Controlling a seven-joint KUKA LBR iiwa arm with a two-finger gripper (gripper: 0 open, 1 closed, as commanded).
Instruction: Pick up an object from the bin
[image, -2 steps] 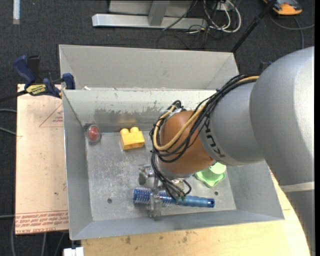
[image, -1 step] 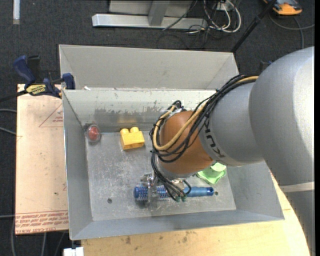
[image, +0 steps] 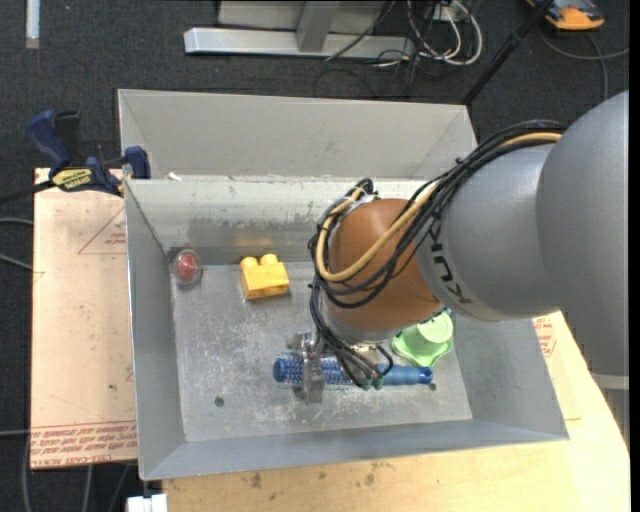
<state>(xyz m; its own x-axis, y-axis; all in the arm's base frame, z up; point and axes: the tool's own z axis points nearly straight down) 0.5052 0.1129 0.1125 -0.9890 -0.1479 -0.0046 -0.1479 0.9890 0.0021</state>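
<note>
Smooth grey arm (image: 560, 230) sits closest to the lens. Its wrist carries a glossy orange domed cover (image: 375, 265) and looped cables (image: 345, 215). Gripper (image: 312, 375) is down at the front middle of the scuffed metal bin (image: 150, 330), on a long blue object (image: 288, 371) with a ridged left end. Whether it is apart or clamped cannot be told. Pale green plastic piece (image: 428, 342) lies just right, partly hidden by the cover. Yellow studded block (image: 264, 276) and small red round item (image: 186, 266) lie near the back wall, well apart.
</note>
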